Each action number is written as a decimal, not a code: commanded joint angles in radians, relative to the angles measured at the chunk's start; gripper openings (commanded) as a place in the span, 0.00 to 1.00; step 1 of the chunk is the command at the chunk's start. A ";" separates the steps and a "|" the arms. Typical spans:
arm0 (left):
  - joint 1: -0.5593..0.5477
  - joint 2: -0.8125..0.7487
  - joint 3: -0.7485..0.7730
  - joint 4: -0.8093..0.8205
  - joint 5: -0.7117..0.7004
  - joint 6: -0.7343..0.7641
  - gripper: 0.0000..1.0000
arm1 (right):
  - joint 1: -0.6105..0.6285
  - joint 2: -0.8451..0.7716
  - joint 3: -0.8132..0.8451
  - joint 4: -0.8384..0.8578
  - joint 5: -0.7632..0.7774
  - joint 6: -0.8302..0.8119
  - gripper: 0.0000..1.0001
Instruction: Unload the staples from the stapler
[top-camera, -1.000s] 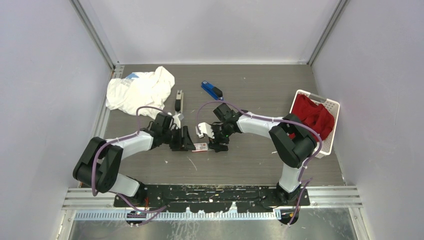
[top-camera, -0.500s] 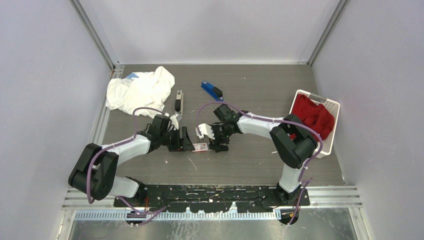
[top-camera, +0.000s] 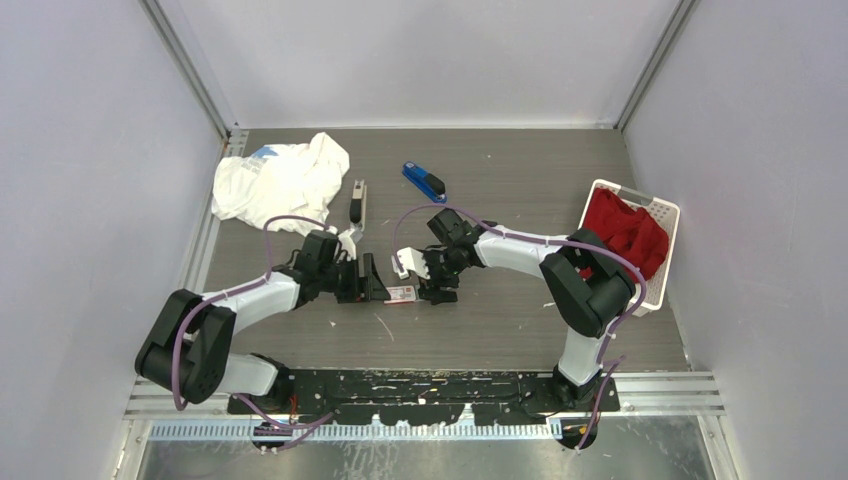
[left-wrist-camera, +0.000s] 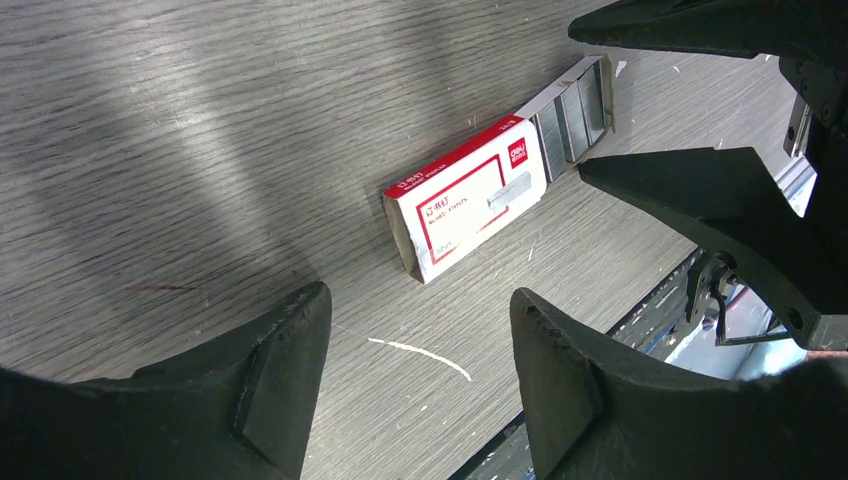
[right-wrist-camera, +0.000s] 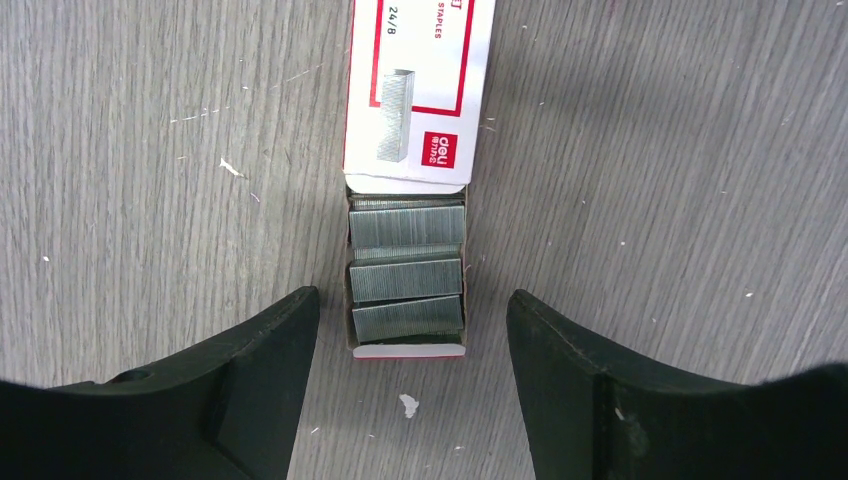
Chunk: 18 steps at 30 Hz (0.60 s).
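Silvery-grey staples (right-wrist-camera: 407, 268) lie in strips in the slid-out tray of the white-and-red box (right-wrist-camera: 420, 70) on the tabletop (right-wrist-camera: 650, 200), untouched between the spread fingers of the right gripper (right-wrist-camera: 410, 300). The left gripper (left-wrist-camera: 415, 310), also spread and empty, hovers near the box's closed end. A careless squeeze could crush the cardboard tray or scatter strips, and grippers this near could collide.
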 joint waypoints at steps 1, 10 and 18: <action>0.008 0.011 -0.025 0.012 -0.028 0.014 0.67 | -0.008 -0.027 -0.019 -0.024 0.044 -0.039 0.73; 0.008 0.018 -0.026 0.017 -0.020 0.009 0.66 | -0.008 -0.028 -0.021 -0.024 0.051 -0.041 0.73; 0.008 0.028 -0.026 0.027 -0.007 0.010 0.66 | -0.008 -0.026 -0.021 -0.024 0.053 -0.044 0.73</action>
